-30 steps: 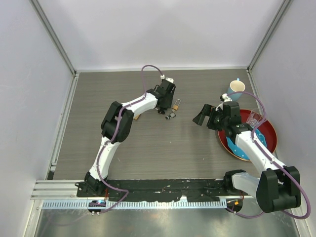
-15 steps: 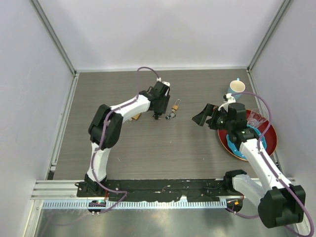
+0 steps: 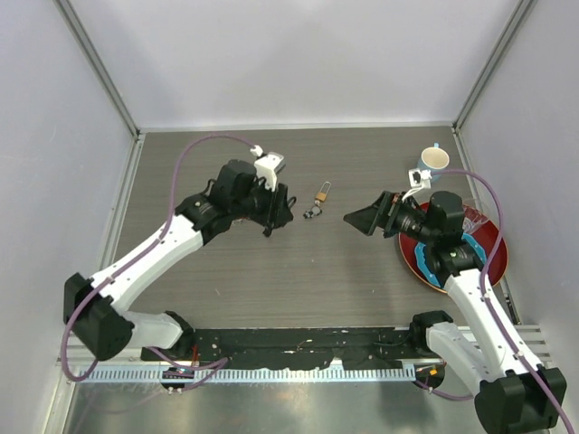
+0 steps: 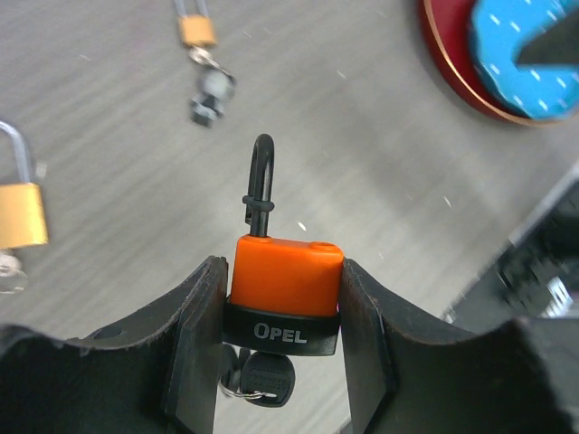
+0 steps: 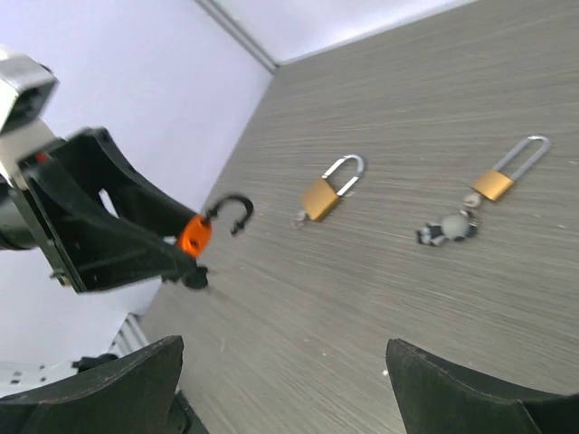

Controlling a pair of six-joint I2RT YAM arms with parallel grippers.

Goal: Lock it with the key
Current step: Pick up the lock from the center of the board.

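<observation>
While the left gripper (image 4: 280,268) pinches an orange padlock (image 4: 288,287) between its fingers (image 4: 197,336), the open black shackle (image 4: 261,176) juts past the fingertips and the key (image 4: 269,377) sits behind them. The right gripper (image 5: 289,366) gapes wide, empty, facing it well apart.

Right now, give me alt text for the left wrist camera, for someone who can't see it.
An orange padlock, hook open and a black key at its base, is clamped between the left arm's two black fingers over a grey table. Two brass padlocks lie on the table beyond, and the edge of a red plate shows top right.
</observation>
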